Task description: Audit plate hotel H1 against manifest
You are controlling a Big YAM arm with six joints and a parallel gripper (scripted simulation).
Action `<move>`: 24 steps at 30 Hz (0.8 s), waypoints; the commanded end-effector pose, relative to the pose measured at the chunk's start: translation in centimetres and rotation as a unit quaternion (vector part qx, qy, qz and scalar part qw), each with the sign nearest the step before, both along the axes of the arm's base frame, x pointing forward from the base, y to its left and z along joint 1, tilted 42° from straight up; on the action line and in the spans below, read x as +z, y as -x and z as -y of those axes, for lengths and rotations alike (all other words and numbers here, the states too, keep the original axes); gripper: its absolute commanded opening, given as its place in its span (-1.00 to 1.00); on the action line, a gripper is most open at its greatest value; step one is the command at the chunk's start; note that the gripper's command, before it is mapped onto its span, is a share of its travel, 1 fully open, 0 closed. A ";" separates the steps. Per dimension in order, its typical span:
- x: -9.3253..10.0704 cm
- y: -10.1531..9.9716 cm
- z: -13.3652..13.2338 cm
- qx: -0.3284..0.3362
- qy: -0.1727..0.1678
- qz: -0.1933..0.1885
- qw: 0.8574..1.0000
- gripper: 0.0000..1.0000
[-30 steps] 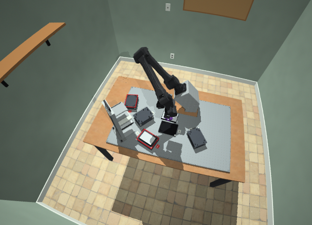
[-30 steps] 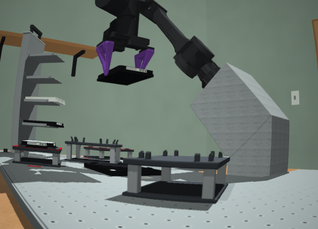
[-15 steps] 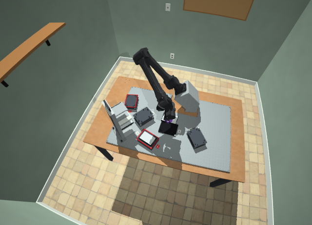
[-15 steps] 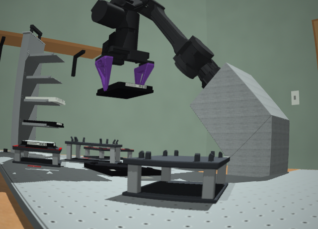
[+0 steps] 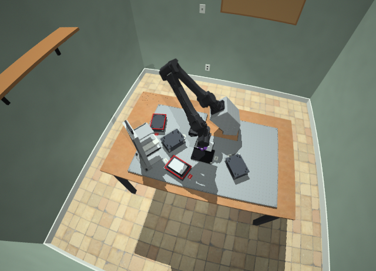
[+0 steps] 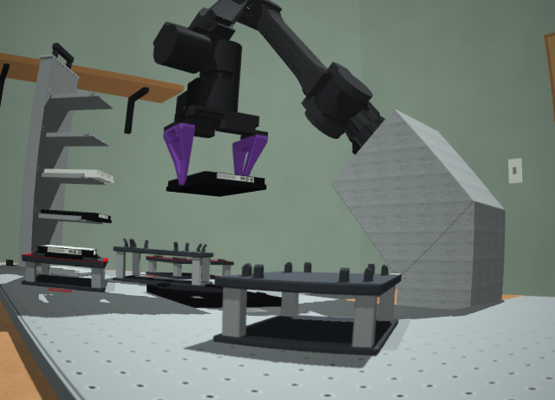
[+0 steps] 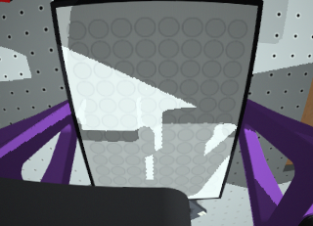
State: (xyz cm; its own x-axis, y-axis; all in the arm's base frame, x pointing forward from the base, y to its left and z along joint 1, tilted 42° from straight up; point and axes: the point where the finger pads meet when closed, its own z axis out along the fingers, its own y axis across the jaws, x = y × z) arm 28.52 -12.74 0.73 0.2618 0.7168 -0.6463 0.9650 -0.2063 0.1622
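My gripper (image 6: pixel 214 177) (image 5: pixel 202 147) (image 7: pixel 157 108) is shut on a black plate (image 6: pixel 201 187) (image 7: pixel 156 69) and holds it level in the air, high above the deck. The purple fingers clamp its two long sides. A white ID label (image 6: pixel 235 177) shows on its side; I cannot read it for sure. The plate hotel H1 (image 6: pixel 37 162) (image 5: pixel 142 140) stands at the left. A black plate (image 6: pixel 89 216) lies on its lowest shelf and a white plate (image 6: pixel 85 175) on the shelf above. The two upper shelves look bare.
A red-rimmed nest (image 5: pixel 172 171) (image 6: pixel 27 258) holds a white plate (image 5: pixel 178 165) (image 6: pixel 67 251). A second red-rimmed nest (image 5: pixel 158 121) stands behind. Dark raised nests (image 5: pixel 173 139) (image 5: pixel 237 166) (image 6: pixel 309 279) stand around. A flat black station (image 5: pixel 204 157) (image 6: pixel 195 297) lies below the gripper. The grey arm base (image 6: pixel 426 216) is at the right.
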 end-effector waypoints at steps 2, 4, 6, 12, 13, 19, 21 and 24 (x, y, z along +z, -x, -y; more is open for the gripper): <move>-1.1 0.4 0.8 0.010 0.001 -0.012 1.000 0.72; -1.5 0.4 1.2 0.010 0.001 -0.012 1.000 0.72; -1.9 0.4 1.5 0.010 0.001 -0.012 1.000 0.72; -2.7 0.4 2.3 0.010 0.000 -0.013 1.000 0.72; -2.9 0.5 2.4 0.010 0.000 -0.013 1.000 0.72; -4.1 0.6 3.5 0.010 0.000 -0.013 1.000 0.72; -4.5 0.6 3.8 0.010 0.000 -0.013 1.000 0.72; -4.9 0.6 4.2 0.010 0.000 -0.013 1.000 0.72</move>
State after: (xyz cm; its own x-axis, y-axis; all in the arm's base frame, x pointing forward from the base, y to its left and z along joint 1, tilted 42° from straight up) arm 28.19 -16.69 -3.77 0.2585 0.7163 -0.6482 0.9657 -0.2078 0.1554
